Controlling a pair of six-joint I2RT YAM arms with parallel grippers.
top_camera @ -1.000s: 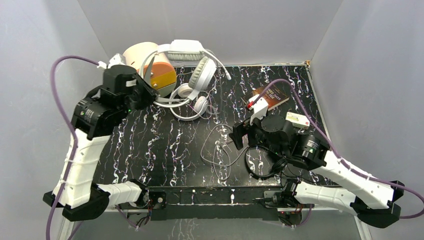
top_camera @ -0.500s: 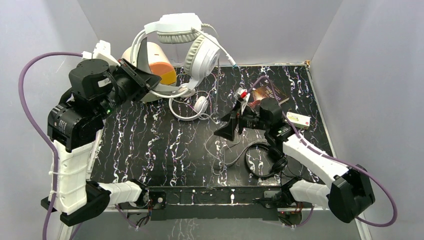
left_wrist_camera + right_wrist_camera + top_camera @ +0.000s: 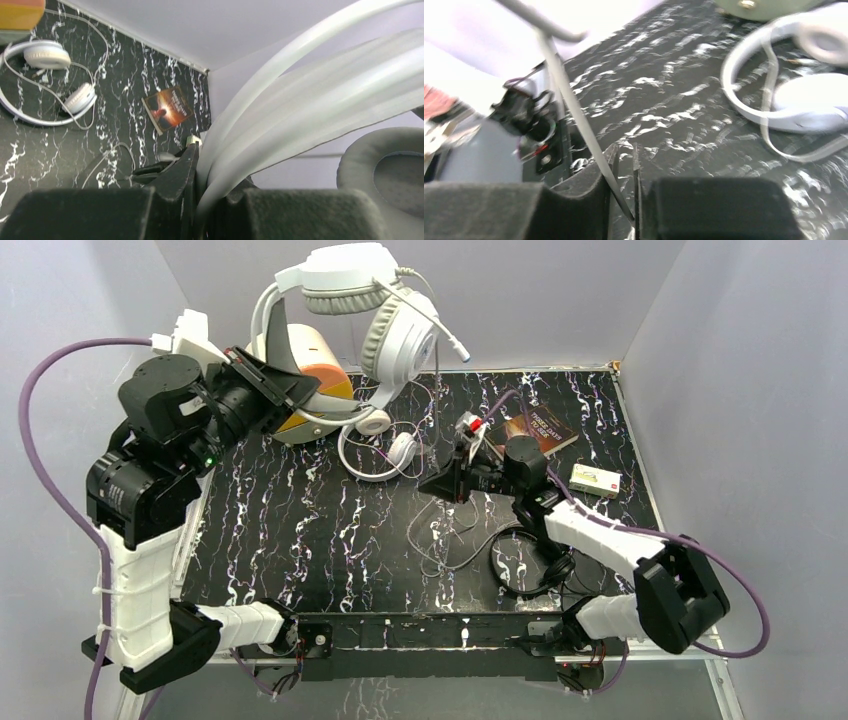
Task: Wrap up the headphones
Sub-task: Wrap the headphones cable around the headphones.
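Observation:
My left gripper [image 3: 292,390] holds the big white over-ear headphones [image 3: 350,268] high above the back left of the table, shut on the headband [image 3: 300,90]. Their white cord [image 3: 437,410] hangs straight down from one ear cup. My right gripper [image 3: 441,483] sits at that cord [image 3: 574,105], its jaws drawn in to a narrow slit with the cord running through but not yet pinched. The slimmer white on-ear headphones [image 3: 375,452] lie flat behind it. The small black headphones [image 3: 525,565] lie near the front right, partly under my right arm.
A beige and orange cylinder [image 3: 310,368] stands at the back left, under the raised headphones. A book [image 3: 540,430] and a small box [image 3: 595,478] lie at the back right. Loose cord [image 3: 440,540] loops across the table's middle. Grey walls enclose three sides.
My left arm has lifted the big white headphones off the table. My right arm swung in to the hanging cord, and its jaws went from wide open to nearly closed.

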